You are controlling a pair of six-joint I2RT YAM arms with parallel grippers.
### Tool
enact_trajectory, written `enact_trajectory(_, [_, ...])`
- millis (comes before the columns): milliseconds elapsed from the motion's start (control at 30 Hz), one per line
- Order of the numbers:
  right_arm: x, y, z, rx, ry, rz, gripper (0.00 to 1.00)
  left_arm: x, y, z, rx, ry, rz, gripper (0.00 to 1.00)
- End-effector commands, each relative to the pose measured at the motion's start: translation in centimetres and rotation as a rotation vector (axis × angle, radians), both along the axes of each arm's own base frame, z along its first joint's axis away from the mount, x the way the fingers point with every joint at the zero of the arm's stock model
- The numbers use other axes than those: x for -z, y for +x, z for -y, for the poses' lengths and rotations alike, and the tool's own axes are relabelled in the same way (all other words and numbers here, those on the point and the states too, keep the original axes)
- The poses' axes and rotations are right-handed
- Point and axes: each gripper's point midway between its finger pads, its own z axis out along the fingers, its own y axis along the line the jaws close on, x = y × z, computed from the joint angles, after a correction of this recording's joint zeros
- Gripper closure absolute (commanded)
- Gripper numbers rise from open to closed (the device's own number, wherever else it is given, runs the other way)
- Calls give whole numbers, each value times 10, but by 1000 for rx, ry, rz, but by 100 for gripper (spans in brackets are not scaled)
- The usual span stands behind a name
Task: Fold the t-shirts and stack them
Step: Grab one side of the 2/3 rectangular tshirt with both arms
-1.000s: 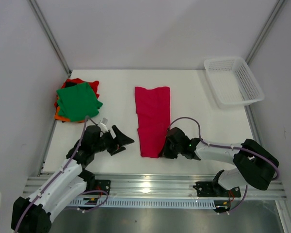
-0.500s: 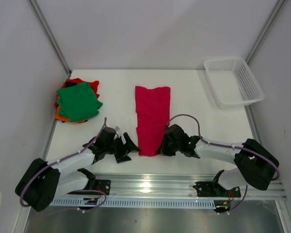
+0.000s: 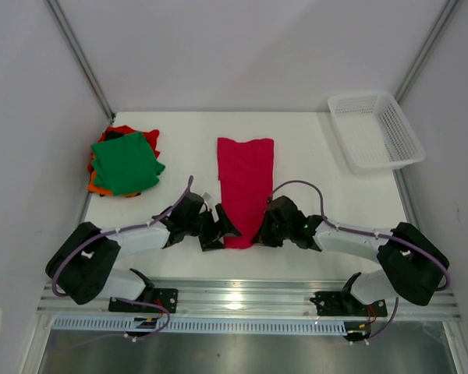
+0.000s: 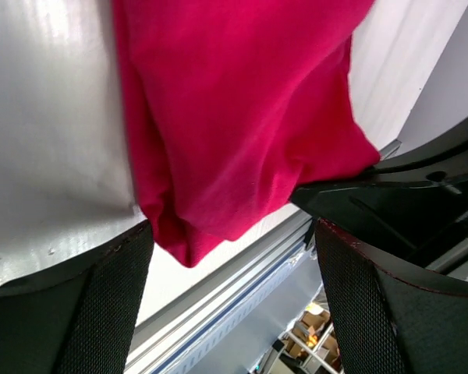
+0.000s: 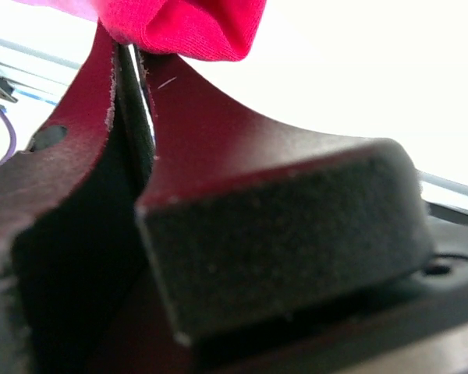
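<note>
Over the last second the left arm swings in from the left part of the desk (image 3: pixel 187 140), and its left end effector (image 3: pixel 225 230) now sits at the near-left corner of the crimson t-shirt (image 3: pixel 246 187). The jaws stand wide. In the left wrist view the hem corner hangs between the two fingers but neither of them grips it yet.

The right end effector (image 3: pixel 259 236) shifts only slightly in that time. It is clamped tight on the near-right corner of the same shirt, and its wrist view shows a fold of crimson cloth pinched between the pads.

The shirt lies as a long narrow strip down the middle of the desk. Its near end seems slightly raised off the surface, though the overhead view is too coarse to be sure.

With one corner held and the other framed, the near hem looks almost ready to be carried toward the far end for a crosswise fold. The left jaws need to close first.

The folded stack (image 3: pixel 125 162), green on top with orange and red beneath, sits at the far left, well apart.
</note>
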Motion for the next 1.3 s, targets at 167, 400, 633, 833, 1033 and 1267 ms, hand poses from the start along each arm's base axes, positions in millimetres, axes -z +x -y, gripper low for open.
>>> enact_trajectory(167, [-19,17,-2,17,26,53,100,-20,17,14,33,-22,82,18])
enact_trajectory(400, [-20,21,1,24,28,58,100,-20,17,11,44,22,65,20])
enact_trajectory(633, [-18,22,3,32,34,54,100,-10,8,3,45,73,3,19])
enact_trajectory(833, [-16,23,1,31,42,46,100,8,-4,5,64,83,-60,19])
enact_trajectory(1033, [-16,23,0,38,49,43,100,14,-1,9,65,77,-63,19])
enact_trajectory(1267, [-18,24,3,51,48,48,100,23,-4,20,90,66,-92,20])
